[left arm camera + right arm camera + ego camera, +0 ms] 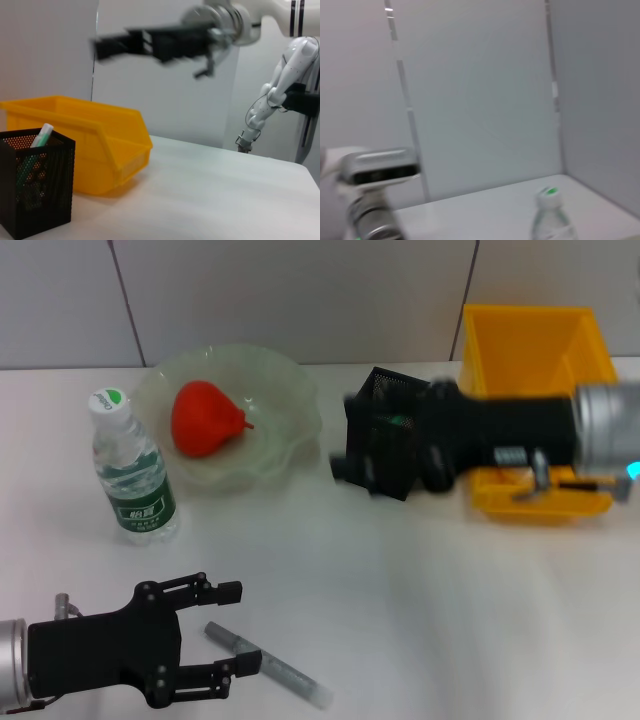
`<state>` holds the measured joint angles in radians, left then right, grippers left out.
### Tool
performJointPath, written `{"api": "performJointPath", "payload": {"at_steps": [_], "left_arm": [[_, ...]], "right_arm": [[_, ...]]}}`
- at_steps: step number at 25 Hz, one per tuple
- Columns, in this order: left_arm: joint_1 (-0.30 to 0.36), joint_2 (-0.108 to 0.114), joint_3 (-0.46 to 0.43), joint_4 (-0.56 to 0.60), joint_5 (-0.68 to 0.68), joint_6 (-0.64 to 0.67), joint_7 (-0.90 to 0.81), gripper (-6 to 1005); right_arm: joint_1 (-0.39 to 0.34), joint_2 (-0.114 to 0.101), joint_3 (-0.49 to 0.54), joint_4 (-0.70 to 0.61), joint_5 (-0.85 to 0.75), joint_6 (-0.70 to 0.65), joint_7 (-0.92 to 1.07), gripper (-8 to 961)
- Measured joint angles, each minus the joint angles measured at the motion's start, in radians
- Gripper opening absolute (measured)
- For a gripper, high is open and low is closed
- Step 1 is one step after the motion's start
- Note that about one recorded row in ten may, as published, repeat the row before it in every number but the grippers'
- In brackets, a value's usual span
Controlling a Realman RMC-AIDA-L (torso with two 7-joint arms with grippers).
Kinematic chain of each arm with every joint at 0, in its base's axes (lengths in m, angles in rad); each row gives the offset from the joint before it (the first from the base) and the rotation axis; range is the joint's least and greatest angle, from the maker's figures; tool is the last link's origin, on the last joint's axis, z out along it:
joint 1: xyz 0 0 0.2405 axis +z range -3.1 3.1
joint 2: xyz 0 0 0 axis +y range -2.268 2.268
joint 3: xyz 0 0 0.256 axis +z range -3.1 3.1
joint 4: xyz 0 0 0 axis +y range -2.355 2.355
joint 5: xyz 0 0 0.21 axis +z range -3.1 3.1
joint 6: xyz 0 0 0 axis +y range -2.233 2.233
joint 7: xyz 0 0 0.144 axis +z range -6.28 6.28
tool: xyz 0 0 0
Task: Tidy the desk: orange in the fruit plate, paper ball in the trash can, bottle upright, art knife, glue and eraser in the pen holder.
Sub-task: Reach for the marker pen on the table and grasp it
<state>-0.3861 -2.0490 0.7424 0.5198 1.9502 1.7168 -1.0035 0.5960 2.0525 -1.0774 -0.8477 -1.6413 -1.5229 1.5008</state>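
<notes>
My left gripper [228, 630] sits low at the near left of the white desk [420, 600], fingers spread wide with nothing between them. Just beside its lower finger [215, 673] lies a grey pen-like stick [268, 665] — flat on the desk, angled away to my right; I cannot tell which of the small tools it is.

My right gripper [345, 445] is out over the middle of the desk, blurred, in front of the pen holder [395, 400] as the head view shows it. Its fingers are apart. The left wrist view shows that gripper [107, 46] up in the air, above the level of the trash can [100, 135].

The orange [205, 418] lies in the fruit plate [290, 390] at the far left. The bottle [132, 472] stands upright just in front of the plate, cap up; the right wrist view catches its cap [548, 196] too.

The pen holder stands just beside the trash can, on its left side. In the left wrist view a white-and-green stick [42, 136] leans out of the mesh cup — the glue, perhaps, though I cannot confirm it. The inside of the yellow bin is partly hidden by my right arm.
</notes>
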Motion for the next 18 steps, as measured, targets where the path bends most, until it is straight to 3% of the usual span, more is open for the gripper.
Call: {"api": "performJointPath", "payload": {"at_steps": [6,18], "left_arm": [[0.000,0.002,0.000,0.007,0.001,0.004,0.000,786],[-0.041,-0.007,0.002,0.058,0.020,0.022,-0.038,786]], "right_arm": [[-0.078,-0.028,0.027,0.132,-0.004,-0.096,-0.159,775],[-0.193,-0.036,0.051,0.349,-0.016,-0.101,-0.470,771]]}}
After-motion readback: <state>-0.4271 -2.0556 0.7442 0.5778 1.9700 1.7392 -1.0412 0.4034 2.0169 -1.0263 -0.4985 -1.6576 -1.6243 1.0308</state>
